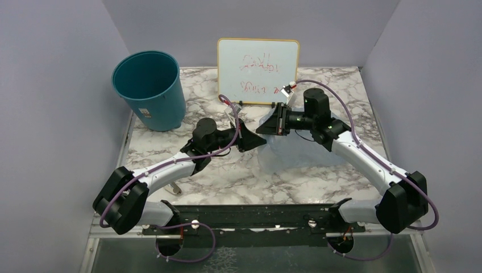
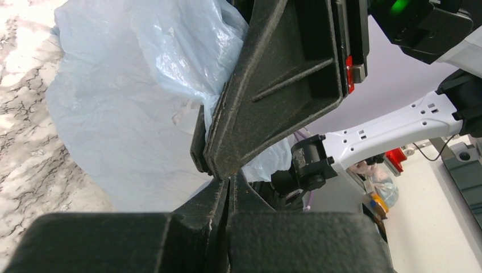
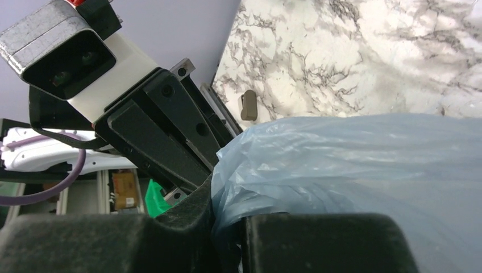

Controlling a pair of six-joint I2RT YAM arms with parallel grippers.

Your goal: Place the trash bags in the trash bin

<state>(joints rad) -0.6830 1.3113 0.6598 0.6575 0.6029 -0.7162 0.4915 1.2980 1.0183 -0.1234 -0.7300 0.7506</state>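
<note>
Pinching a fold of the light-blue trash bag (image 1: 301, 149) between them, the right fingers (image 3: 227, 227) hold the bag, which spreads across the tabletop (image 1: 227, 182) beneath and behind them. The left fingers (image 2: 227, 196), pressed together and empty, sit tip to tip with the right. The trash bin (image 1: 150, 90) stands well beyond the left fingers.

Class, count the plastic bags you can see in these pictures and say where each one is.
1. A single light-blue bag lies on the table right of centre, below the whiteboard, under and around the right gripper. More could be folded inside it; that cannot be told.
</note>
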